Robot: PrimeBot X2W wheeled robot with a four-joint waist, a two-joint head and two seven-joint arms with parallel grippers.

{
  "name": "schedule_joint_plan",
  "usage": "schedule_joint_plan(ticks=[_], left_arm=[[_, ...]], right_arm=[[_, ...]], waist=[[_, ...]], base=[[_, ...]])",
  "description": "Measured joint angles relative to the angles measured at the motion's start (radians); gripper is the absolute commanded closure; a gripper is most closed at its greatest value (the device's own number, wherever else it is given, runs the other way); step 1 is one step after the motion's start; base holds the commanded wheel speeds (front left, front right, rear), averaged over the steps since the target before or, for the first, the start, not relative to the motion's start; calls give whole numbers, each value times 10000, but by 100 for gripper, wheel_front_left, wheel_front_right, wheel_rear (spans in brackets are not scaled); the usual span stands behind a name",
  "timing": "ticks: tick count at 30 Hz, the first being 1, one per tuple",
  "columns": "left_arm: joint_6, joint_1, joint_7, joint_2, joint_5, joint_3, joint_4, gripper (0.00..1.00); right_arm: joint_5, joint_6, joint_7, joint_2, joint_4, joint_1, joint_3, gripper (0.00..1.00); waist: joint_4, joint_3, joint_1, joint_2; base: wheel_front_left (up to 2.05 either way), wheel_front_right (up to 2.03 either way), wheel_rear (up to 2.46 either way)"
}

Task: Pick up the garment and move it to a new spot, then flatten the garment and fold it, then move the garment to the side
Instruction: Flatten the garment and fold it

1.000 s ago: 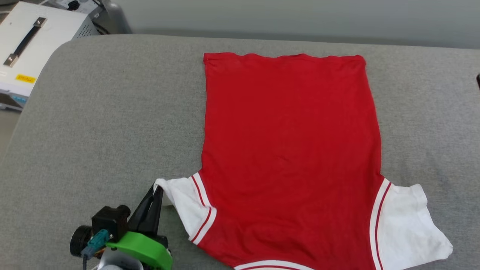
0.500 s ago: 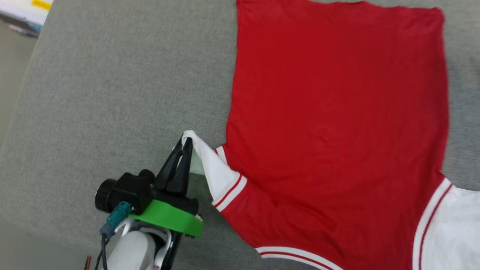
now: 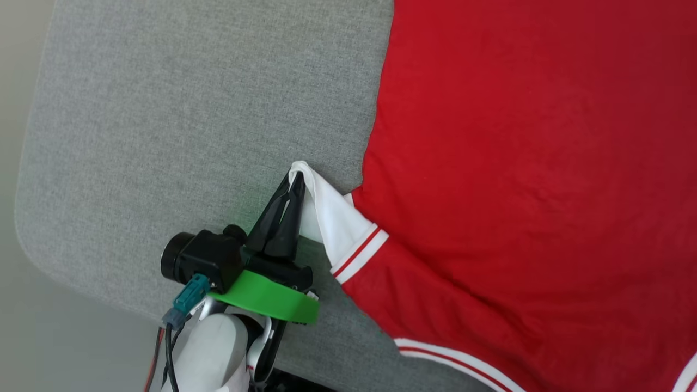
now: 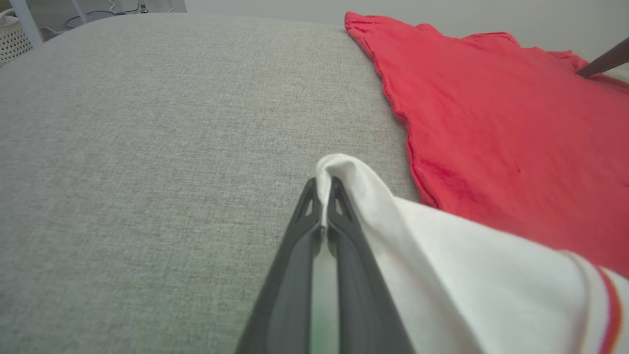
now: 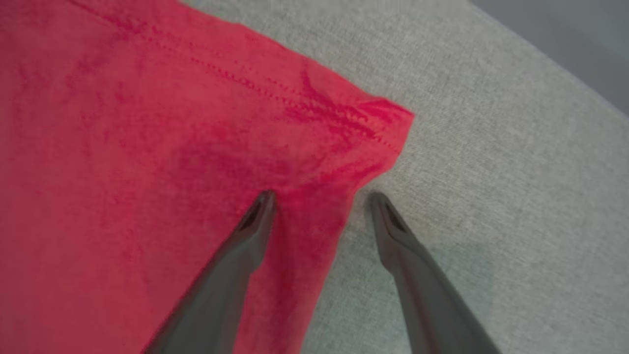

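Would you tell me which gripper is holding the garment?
The left gripper: shut on the white sleeve tip of the garment, while the right gripper stands open near its red hem corner.

Red garment [image 3: 517, 163] with white red-striped sleeve [image 3: 340, 226] on grey surface [image 3: 190, 109].

Head view shifted left, left end effector [image 3: 297, 177] lowering sleeve [image 3: 337, 223] of garment [image 3: 517, 163]

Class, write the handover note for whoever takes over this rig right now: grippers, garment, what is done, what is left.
Left gripper: shut on the tip of the white sleeve of the garment.
Right gripper: open, straddling the red side edge near a hem corner.
The garment lies spread on the grey surface.
Done: laid out mostly flat.
Left: fold, then move aside.
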Motion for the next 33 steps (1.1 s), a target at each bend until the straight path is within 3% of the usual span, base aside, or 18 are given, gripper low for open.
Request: schedule_joint_plan(ticks=[5, 6, 7, 21, 27, 33], left_arm=[[-173, -27, 2, -199, 127, 151, 125, 100], [-192, -27, 2, -219, 151, 176, 159, 100], [-215, -27, 2, -226, 178, 199, 186, 100], [-337, 589, 2, -293, 558, 1011, 566, 100], [-339, 1192, 0, -199, 642, 1329, 744, 100], [-337, 1778, 0, 4, 736, 1618, 932, 100]], right_arm=[[263, -2, -90, -293, -81, 50, -8, 0], [299, -2, -94, -374, -148, 65, 2, 24], [336, -2, -105, -422, -186, 72, 4, 100], [1072, -4, -2615, -320, -136, 552, 1030, 100], [1831, -4, -3933, -1078, -938, 1021, 1369, 100], [2481, -2, -4943, -2190, -2104, 2689, 1419, 100]], waist=[[257, 393, -3, 0], [293, 422, -3, 0], [309, 427, -2, 0], [-59, -880, -1, 0], [-430, -1803, -1, 0], [-879, -2768, -2, 0]], base=[[0, 0, 0], [0, 0, 0], [0, 0, 0], [0, 0, 0], [0, 0, 0], [0, 0, 0]])
